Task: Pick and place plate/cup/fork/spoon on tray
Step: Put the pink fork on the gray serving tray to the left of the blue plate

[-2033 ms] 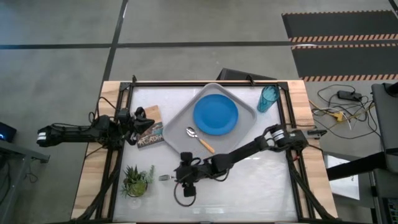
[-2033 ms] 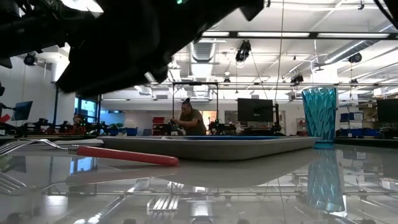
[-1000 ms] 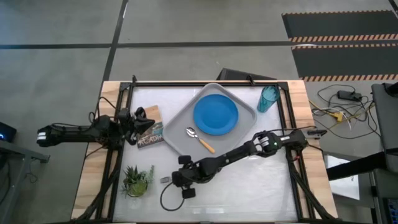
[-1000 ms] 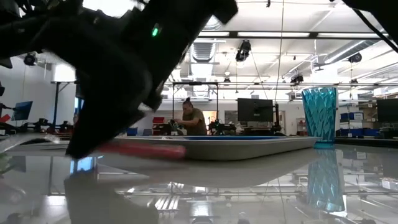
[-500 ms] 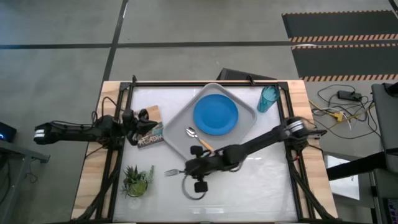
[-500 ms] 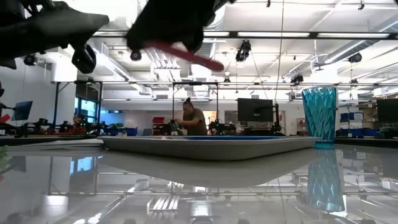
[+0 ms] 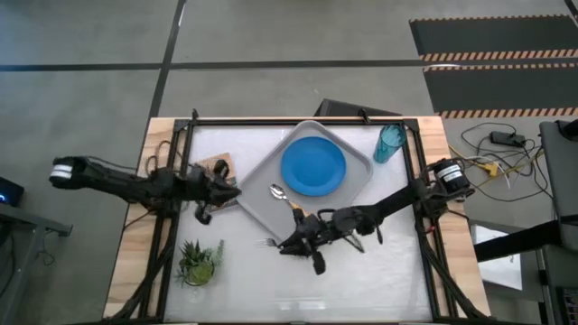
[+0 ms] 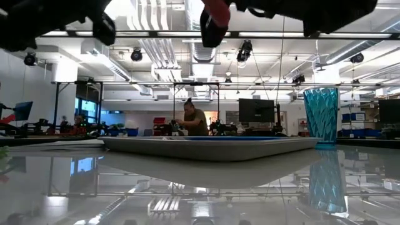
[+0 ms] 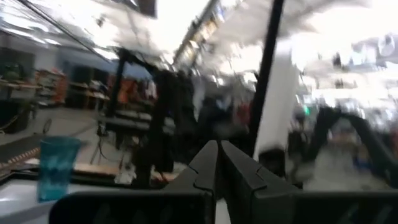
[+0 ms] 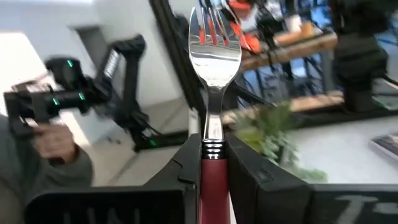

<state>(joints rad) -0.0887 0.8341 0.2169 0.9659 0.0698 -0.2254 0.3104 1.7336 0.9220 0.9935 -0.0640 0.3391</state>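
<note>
The right claw (image 7: pixel 291 244) hangs above the worktop (image 7: pixel 361 271) just off the front edge of the tray (image 7: pixel 262 185), its fingers clamped on the red handle of the fork (image 10: pixel 214 68), whose silver tines stick out past the fingertips toward the worktop's left side; in the low view the handle's red end (image 8: pixel 214 14) shows high above the surface, clear of it. The tray lies turned at an angle in the back middle of the worktop, with the plate (image 7: pixel 313 166) resting flat in its centre and the spoon (image 7: pixel 287 200) lying inside the tray's front rim, bowl toward the left, close to the raised fork. The cup (image 7: pixel 390 143) stands upright off the tray near the worktop's back right corner, just beside the frame rail. The left claw (image 7: pixel 230 191) reaches in from the left edge and sits close against the tray's left corner, over a small book (image 7: pixel 217 171); its fingers are pressed together with nothing between them, as the left wrist view shows. A potted plant (image 7: pixel 199 262) stands near the front left corner, apart from both arms. The front half of the worktop, from the plant across to the right edge, is a glossy white surface that mirrors the tray and the cup in the low view. Beyond the back edge lies a large workshop hall with ceiling lights, monitors and benches, where a person (image 8: pixel 192 120) stands at a far bench.
</note>
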